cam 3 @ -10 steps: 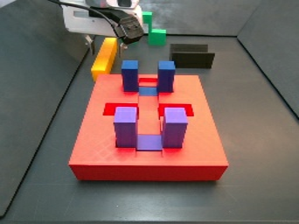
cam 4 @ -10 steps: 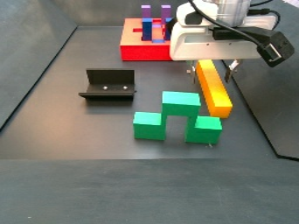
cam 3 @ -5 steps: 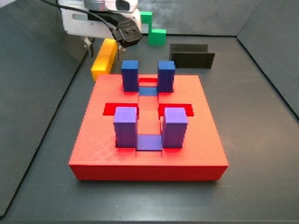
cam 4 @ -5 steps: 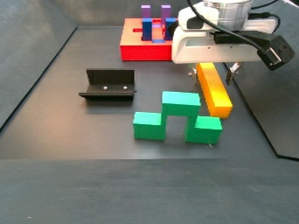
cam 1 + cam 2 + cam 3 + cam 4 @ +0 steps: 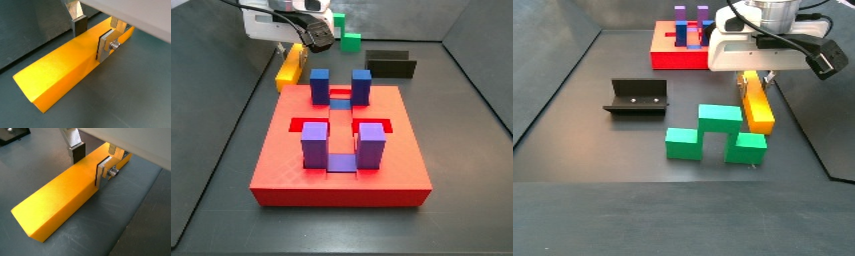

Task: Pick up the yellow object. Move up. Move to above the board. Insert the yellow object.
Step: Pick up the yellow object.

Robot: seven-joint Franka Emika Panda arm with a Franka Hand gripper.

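Seemingly clamped, claw straddles yellow object beside green stepped block; fixture well apart on counter.

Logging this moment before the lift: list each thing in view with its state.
gripper: fingers straddling the yellow object, touching its sides.
yellow object: lying flat on the floor.
board: flat, blue and purple blocks standing in recesses.
green block: on floor, untouched.
fixture: standing, empty.

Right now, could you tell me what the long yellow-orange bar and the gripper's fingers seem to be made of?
The long yellow-orange bar looks like matte plastic: uniform colour, crisp edges, no grain.

The fingers of the gripper, straddling the bar, look like brushed metal: flat silver plates, one showing a screw, with dark, probably rubber, pads.
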